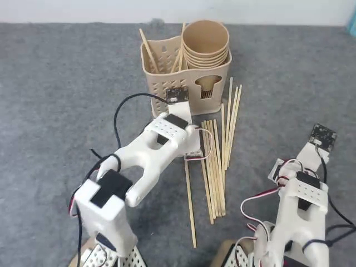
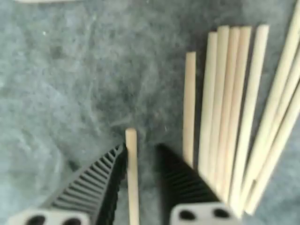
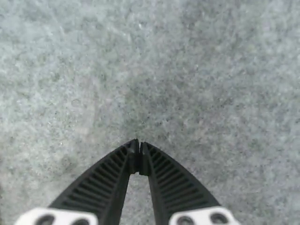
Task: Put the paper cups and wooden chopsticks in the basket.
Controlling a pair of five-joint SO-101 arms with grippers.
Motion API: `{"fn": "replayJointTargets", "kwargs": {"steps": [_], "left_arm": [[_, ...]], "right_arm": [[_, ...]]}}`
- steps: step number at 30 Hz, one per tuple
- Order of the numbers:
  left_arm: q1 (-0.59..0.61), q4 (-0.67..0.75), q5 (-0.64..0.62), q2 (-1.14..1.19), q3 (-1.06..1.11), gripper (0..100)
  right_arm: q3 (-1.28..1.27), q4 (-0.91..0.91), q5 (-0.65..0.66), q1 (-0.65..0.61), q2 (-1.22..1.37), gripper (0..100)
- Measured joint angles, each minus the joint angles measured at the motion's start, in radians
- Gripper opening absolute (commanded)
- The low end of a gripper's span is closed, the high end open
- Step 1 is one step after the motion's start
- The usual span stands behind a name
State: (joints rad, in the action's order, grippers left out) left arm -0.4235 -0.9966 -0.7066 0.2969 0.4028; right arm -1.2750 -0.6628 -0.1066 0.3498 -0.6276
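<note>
A beige slotted basket [image 1: 164,83] stands at the back of the grey mat, holding a stack of paper cups [image 1: 206,41] and a few upright chopsticks [image 1: 148,51]. Several wooden chopsticks [image 1: 215,167] lie on the mat in front of it. One chopstick [image 1: 189,200] lies apart on their left side. My left gripper [image 2: 140,149] is low over that chopstick [image 2: 131,183], open, one finger on each side of its end. My left arm [image 1: 161,142] hides the fingers from above. My right gripper [image 3: 139,144] is shut with nothing in it, over bare mat.
The loose bundle of chopsticks [image 2: 229,103] lies just beside my left gripper's inner finger. My right arm [image 1: 303,194] sits folded at the front right, away from the chopsticks. Bare mat stretches to the left of the basket and around the right arm.
</note>
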Motion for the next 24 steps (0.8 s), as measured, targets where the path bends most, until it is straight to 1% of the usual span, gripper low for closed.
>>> {"fn": "replayJointTargets", "kwargs": {"steps": [5,9,12,16,18,21,24], "left_arm": [[-0.037,-0.092,0.005,-0.006,-0.015,1],[-0.051,-0.195,0.021,-0.115,-0.003,1],[-0.031,-0.264,0.118,-0.264,-0.002,1],[0.075,-0.308,0.292,-0.525,0.000,1],[0.127,-0.308,0.356,-0.672,-0.002,1],[0.167,-0.308,0.417,-0.865,-0.029,1],[0.199,-0.308,0.442,-0.982,-0.101,1]], "right_arm": [[0.000,0.000,0.000,0.002,0.000,0.8],[0.000,0.000,0.000,0.002,0.000,0.8],[0.000,0.000,0.000,0.002,0.000,0.8],[0.000,0.000,0.000,0.002,0.000,0.8],[0.000,0.000,0.000,0.002,0.000,0.8],[0.000,0.000,0.000,0.002,0.000,0.8],[0.000,0.002,0.000,0.002,0.000,0.8]]}}
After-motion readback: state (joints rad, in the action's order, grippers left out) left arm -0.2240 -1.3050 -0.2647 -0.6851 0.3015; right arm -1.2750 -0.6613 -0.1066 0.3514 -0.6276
